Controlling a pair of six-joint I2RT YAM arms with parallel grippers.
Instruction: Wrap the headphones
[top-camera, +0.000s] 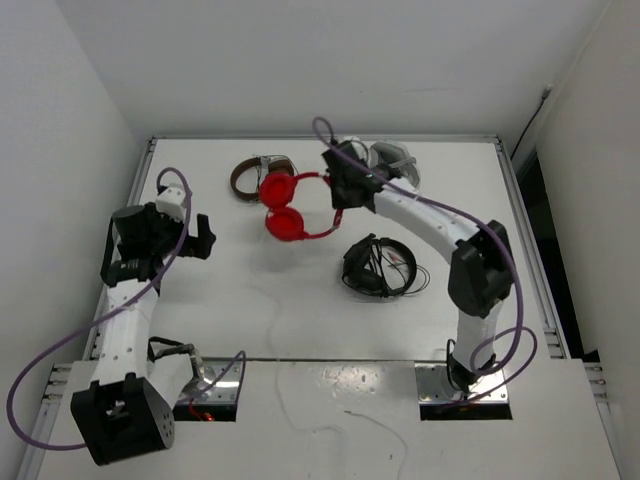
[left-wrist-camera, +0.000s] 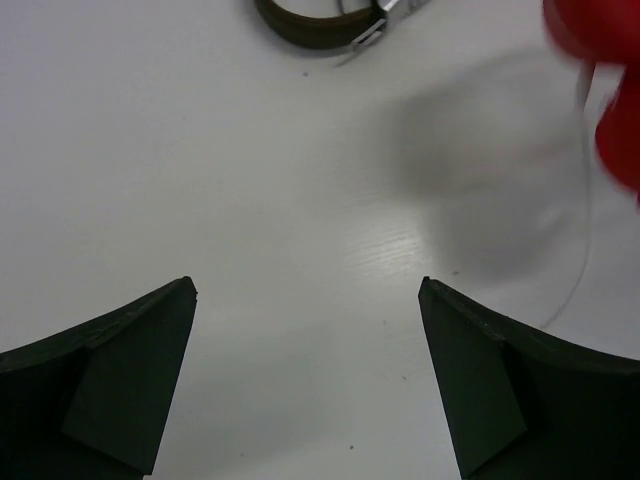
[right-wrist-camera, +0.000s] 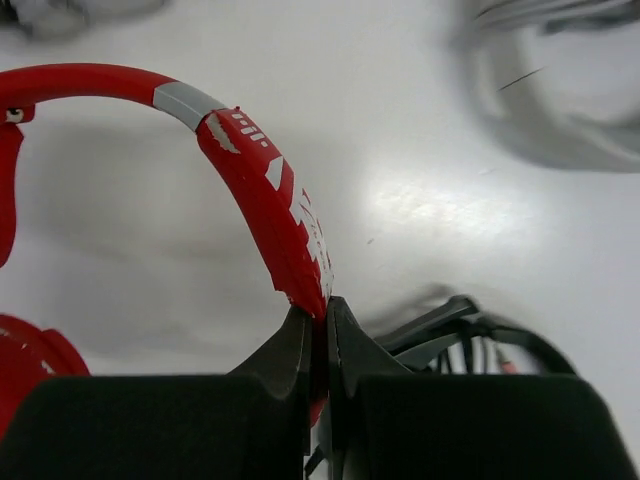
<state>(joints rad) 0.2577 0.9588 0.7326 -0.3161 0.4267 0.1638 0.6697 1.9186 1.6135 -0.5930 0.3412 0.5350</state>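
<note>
We see the red headphones held up above the middle of the white worktop, near the far side. Their two round ear cups sit one behind the other, and the red headband bends out to the right. The right hand is pinched shut on that headband. In the right wrist view, the two dark fingers squeeze the red band from both sides, and the band has white marks and a grey piece on it. The left hand is off to the left, well apart from the headphones. Its fingers are wide apart with nothing between them, just bare worktop below. In the left wrist view, a thin white cable runs down from the blurry red part at the right edge. Brown-and-silver headphones lie just beside the far red ear cup, on its left. Black headphones with a black cable lie near the right arm, closer to us. A grey and white thing sits behind the right hand, but we cannot tell what it is.
</note>
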